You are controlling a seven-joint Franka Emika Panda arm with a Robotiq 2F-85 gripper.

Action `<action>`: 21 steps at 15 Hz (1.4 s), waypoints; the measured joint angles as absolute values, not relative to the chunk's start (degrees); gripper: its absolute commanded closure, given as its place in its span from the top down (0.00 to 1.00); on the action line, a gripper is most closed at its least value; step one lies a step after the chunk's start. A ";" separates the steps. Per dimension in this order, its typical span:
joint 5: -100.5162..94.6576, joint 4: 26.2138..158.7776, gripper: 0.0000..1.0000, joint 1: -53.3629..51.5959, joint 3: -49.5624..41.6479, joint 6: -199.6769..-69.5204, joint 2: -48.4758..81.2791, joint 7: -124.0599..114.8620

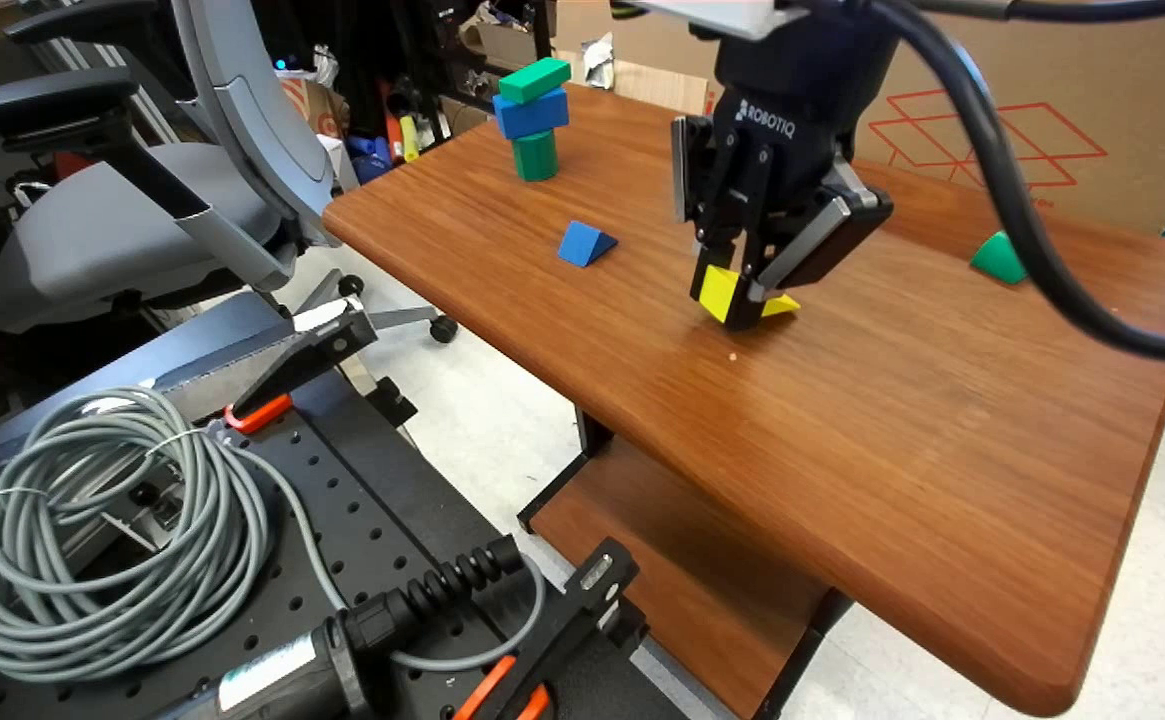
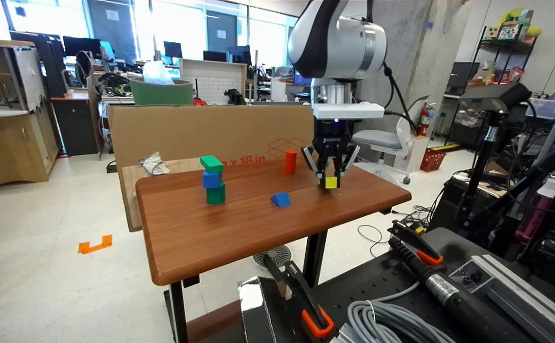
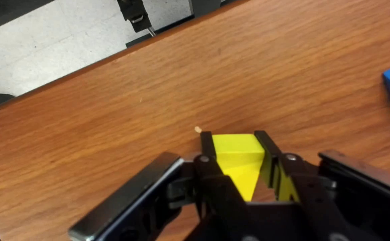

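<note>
Black Robotiq gripper (image 3: 233,135): I have its fingers pinching a yellow wedge-shaped block (image 3: 238,144), apparently wood, from both sides.
Yellow block: between the fingertips; it could pivot or slip if my grip is off-centre.
Brown wood-grain table (image 1: 942,450): directly under the fingertips, contact unclear; lowering could jam the block.
Blue triangular block (image 1: 585,243): near the tool, not touching; low sideways travel could strike it.

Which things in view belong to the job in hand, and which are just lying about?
Job in hand:
end effector, gripping the block
yellow block, held

Seemingly lying about:
blue wedge and block stack, untouched, though perhaps related
coiled grey cable
grey chair
cardboard
</note>
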State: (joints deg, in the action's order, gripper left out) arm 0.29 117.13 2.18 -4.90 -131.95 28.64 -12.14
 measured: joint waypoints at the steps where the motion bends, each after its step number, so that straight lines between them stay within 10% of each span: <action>1: -0.71 116.14 0.09 2.07 -5.05 -131.93 29.60 -12.45; 3: -2.37 114.54 0.09 1.76 -5.29 -131.77 30.53 -13.02; 4: -3.05 114.07 0.59 1.61 -5.35 -131.72 30.83 -13.16; 10: -3.43 114.12 0.96 0.70 -4.83 -131.64 31.16 -12.74; 21: 0.36 130.69 1.00 -0.87 1.63 -130.18 4.78 -5.84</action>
State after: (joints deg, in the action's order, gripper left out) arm 0.36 130.69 -0.87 1.63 -130.18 4.78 -5.84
